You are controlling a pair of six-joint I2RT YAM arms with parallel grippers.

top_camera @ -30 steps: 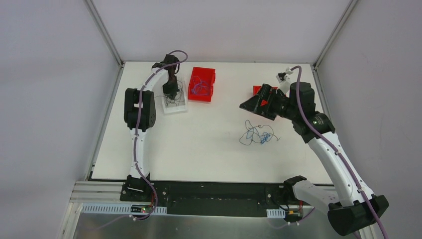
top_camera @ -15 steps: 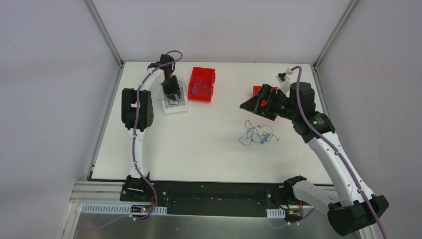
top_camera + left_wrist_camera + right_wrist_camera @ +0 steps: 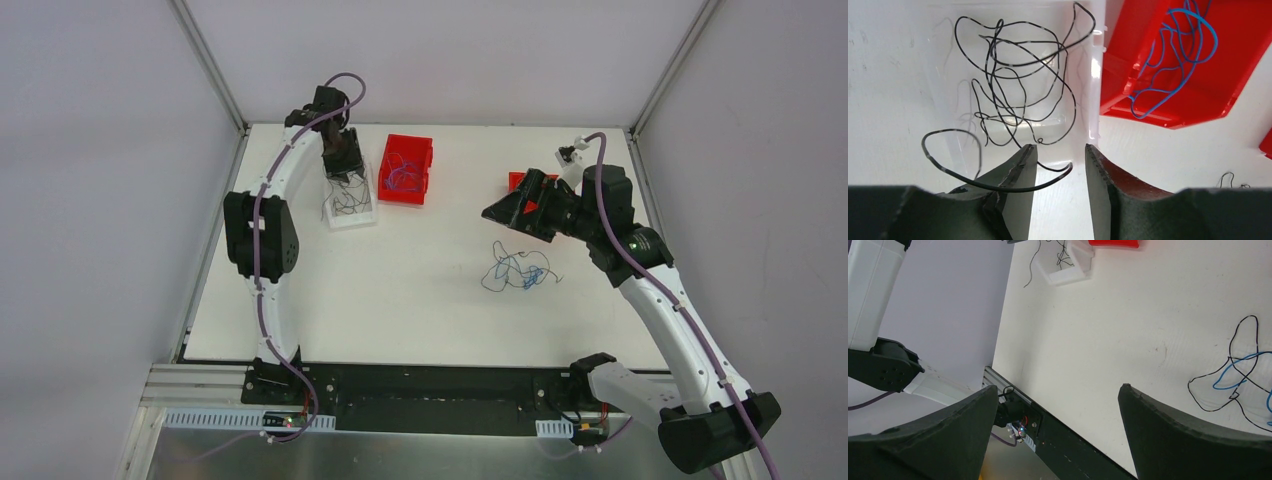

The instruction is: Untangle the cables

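Drew left pincer back toward 12 o'clock, partly open, empty | left black cable in clear tray, 10 o'clock | kept right pincer wide near tangle on counter, 4 o'clock

What lies where on the table
The tray sits far left, a bin just to its right, strands in each; the knotted cables lie right of centre, a second bin behind them.
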